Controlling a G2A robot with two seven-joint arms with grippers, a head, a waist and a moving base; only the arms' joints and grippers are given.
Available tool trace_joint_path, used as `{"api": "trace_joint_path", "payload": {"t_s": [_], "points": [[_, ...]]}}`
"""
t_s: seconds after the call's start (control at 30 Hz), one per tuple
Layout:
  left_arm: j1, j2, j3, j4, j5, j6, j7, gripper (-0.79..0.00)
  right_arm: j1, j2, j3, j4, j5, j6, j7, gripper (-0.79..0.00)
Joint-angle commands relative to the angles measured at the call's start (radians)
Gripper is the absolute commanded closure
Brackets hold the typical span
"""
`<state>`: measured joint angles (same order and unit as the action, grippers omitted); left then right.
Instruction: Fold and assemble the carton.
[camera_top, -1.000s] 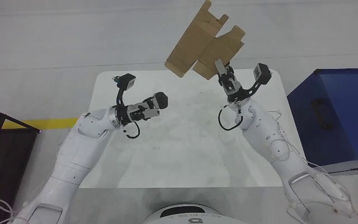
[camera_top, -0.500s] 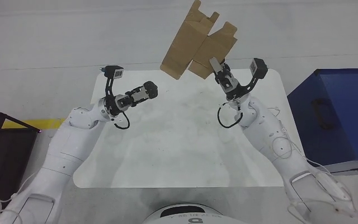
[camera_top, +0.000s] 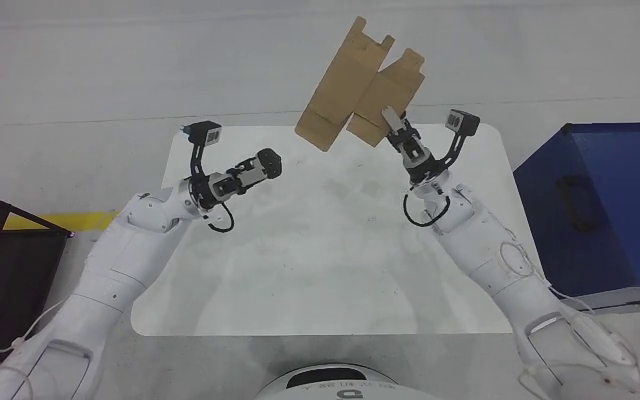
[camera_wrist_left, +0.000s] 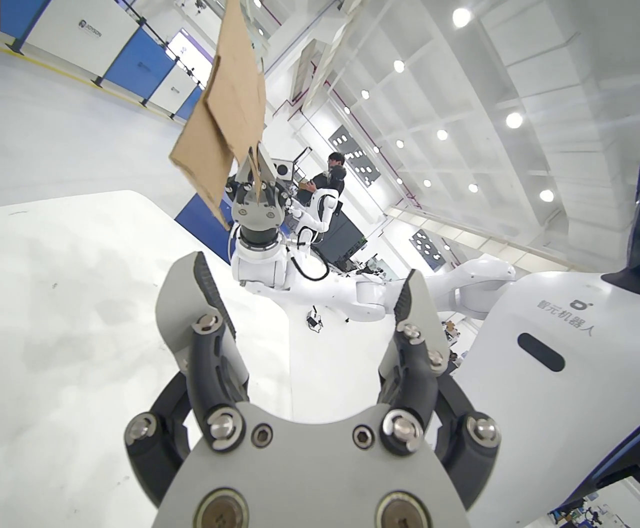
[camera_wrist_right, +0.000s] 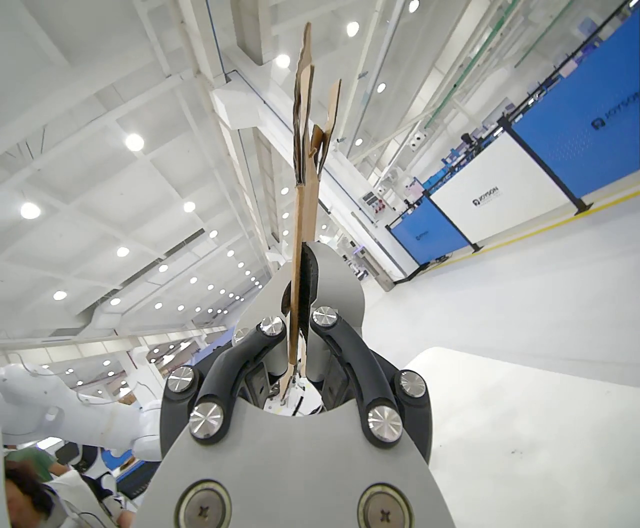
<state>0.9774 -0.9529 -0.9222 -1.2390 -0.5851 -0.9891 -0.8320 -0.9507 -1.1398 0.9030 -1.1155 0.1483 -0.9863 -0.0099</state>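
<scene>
Over the counter's far edge my right hand pinches the upright carton, free corner toward my spread left hand.

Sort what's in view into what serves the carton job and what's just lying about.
Job in hand: carton, still flat, held up in the air; right tool, shut on the carton; left tool, open and empty; table.
Lying about: blue bin beside the table; yellow floor stripe; black object on the floor.
</scene>
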Motion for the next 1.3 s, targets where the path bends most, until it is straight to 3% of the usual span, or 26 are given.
{"api": "trace_joint_path", "payload": {"t_s": [0.0, 0.13, 0.23, 0.57, 0.87, 1.0, 1.27], "points": [[-0.007, 0.006, 0.019, 0.007, 0.023, -0.023, 0.024, -0.643, 0.003, 0.013, 0.022, -0.009, 0.106, 0.044, 0.138, 0.0], [-0.012, 0.017, 0.031, -0.009, 0.033, -0.023, 0.024, -0.628, -0.012, 0.026, 0.027, -0.054, 0.279, 0.113, 0.355, 0.0], [-0.013, 0.02, 0.043, -0.021, 0.039, -0.023, 0.024, -0.597, -0.01, 0.034, 0.047, -0.048, 0.331, 0.167, 0.453, 0.0], [-0.045, 0.019, 0.089, -0.012, 0.078, -0.023, 0.024, -0.471, -0.046, 0.036, 0.063, -0.115, 0.377, 0.252, 0.599, 0.0], [-0.055, 0.013, 0.102, 0.005, 0.081, -0.023, 0.024, -0.391, -0.04, 0.02, 0.05, -0.11, 0.351, 0.302, 0.621, 0.0], [-0.056, 0.011, 0.1, 0.006, 0.09, -0.023, 0.024, -0.4, -0.042, 0.014, 0.063, -0.099, 0.364, 0.279, 0.603, 0.0], [-0.042, 0.009, 0.082, 0.027, 0.101, -0.023, 0.024, -0.529, -0.091, 0.022, 0.133, -0.114, 0.417, 0.217, 0.636, 0.0]]}}
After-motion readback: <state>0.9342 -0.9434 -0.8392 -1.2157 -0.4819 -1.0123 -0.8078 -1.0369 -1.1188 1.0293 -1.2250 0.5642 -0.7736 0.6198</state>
